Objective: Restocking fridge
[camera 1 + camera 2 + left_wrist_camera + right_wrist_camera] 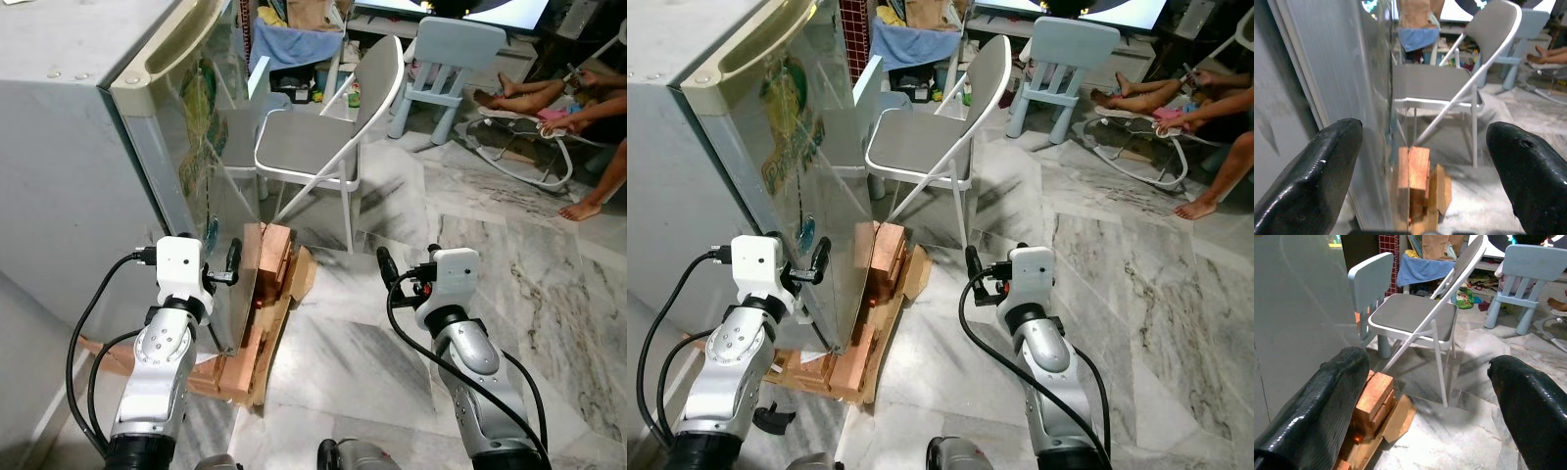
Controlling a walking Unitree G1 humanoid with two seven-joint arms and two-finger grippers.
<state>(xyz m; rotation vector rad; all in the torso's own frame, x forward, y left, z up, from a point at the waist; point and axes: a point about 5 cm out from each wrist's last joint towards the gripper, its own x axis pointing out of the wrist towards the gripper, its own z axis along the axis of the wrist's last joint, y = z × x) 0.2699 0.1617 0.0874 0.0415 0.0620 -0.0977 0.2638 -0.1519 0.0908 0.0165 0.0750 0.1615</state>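
Two silver arms reach forward at the bottom of the head views, the left gripper (233,257) raised against the front corner of the fridge (88,147), the right gripper (384,262) held out over the marble floor (549,284) well apart from it. Seen from each wrist, both pairs of black fingers (1327,161) stand spread wide and hold nothing; the right fingers (1337,382) frame the chair and the floor.

Standing at the robot's left, the fridge is a tall grey box with its door shut, a cream handle strip (162,54) along the door's top edge and a green-and-yellow picture (201,108) on the glossy door front. Its base rests on stacked red bricks (266,257) and scraps of cardboard (299,279), which jut out beside the door's lower corner.

Beyond the bricks stands a white folding chair (323,137) with a grey seat, and just behind it a pale blue child's chair (1371,279). A second pale blue child's chair (446,59) stands farther back. At the far right, a person's bare legs (588,186) and feet rest on the floor beside a baby bouncer (519,147).
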